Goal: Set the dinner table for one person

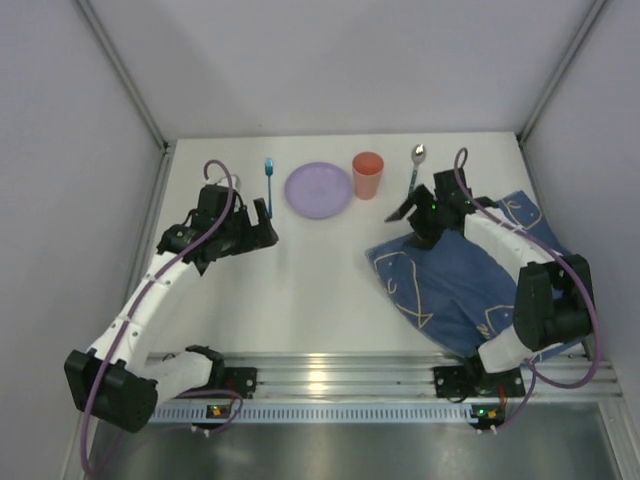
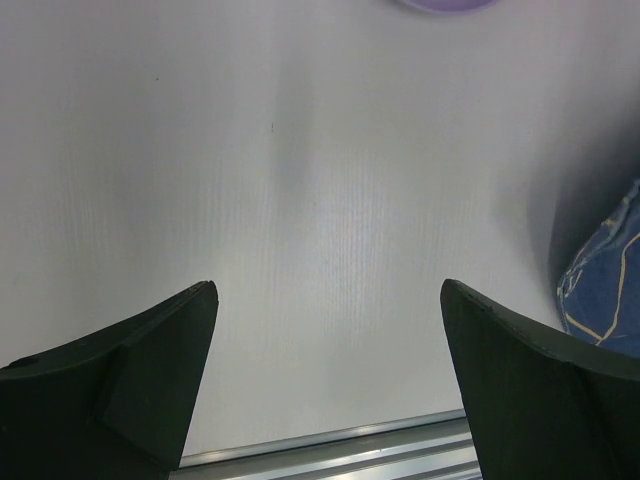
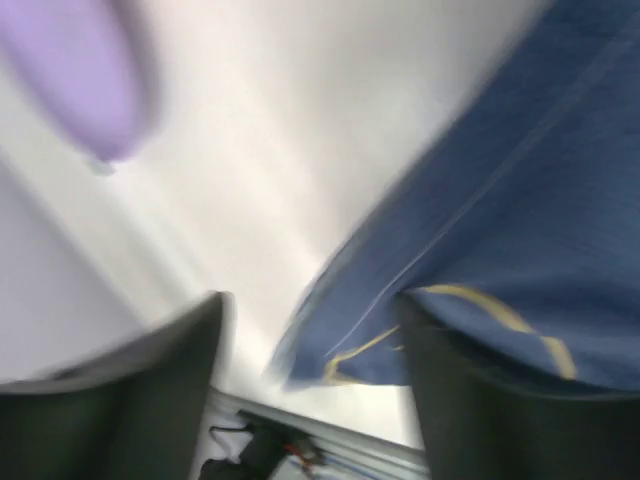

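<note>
I see the table spread white under both arms, its ribbed rail along the near edge by the bases. On the left, my left gripper hangs over bare tabletop with its jaws spread as wide as they go and nothing between them. In the left wrist view only white surface shows in the gap, with the rail at the bottom edge. A sliver of plate shows at the top of that view and a corner of mat at the right.

Just beyond that gripper a blue-handled utensil lies on the table near the back wall. Next come the purple plate, the orange cup and a spoon, each apart from the others, in a row along the far side.

My right gripper sits at the far left corner of the blue mat, which lies on the right half of the table and reaches toward the rail. The right wrist view is smeared with blur. Its fingers stand partly apart, with white table showing between them. The mat's edge runs through the gap against the right-hand finger; I cannot tell whether cloth touches it, and I see nothing clamped.
</note>
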Tool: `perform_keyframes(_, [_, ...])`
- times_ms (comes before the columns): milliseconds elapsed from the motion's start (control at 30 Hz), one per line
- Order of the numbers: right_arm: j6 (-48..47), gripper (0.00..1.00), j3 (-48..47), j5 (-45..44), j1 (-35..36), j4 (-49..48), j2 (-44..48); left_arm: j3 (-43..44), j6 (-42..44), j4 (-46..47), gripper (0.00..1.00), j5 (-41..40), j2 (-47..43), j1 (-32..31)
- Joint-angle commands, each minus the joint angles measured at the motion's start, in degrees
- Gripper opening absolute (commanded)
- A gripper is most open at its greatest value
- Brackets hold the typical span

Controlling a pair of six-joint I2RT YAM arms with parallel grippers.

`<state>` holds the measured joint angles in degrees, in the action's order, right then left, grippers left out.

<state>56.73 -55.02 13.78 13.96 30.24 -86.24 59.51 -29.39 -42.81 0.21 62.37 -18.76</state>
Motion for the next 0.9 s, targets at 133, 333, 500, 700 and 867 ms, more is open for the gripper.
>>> perform_keyframes(133, [3.48,1.0,-15.47,10.56,-0.24,-14.51,-0.35,6.5,-1.63,3.52,0.99,-4.51,8.72,-7.85])
perform_keyframes(333, [-1.7,1.0,-6.68,7.32,-3.58,-8.72,15.55,7.82,-8.65,10.7,0.99,-4.69,21.97,-28.12])
perform_keyframes(500, [-5.92,1.0,-4.57,5.21,-7.45,4.62,28.02,13.26,-13.41,17.31,0.99,-2.14,33.5,-38.53])
perform_keyframes(700, [-9.0,1.0,-5.62,3.71,-11.4,16.75,39.46,20.9,-18.51,23.11,0.99,-0.74,46.69,-41.97])
perform_keyframes(867, [-11.46,1.0,-7.9,3.36,-11.49,24.85,43.17,30.57,-19.22,19.89,0.93,-2.23,56.8,-42.49])
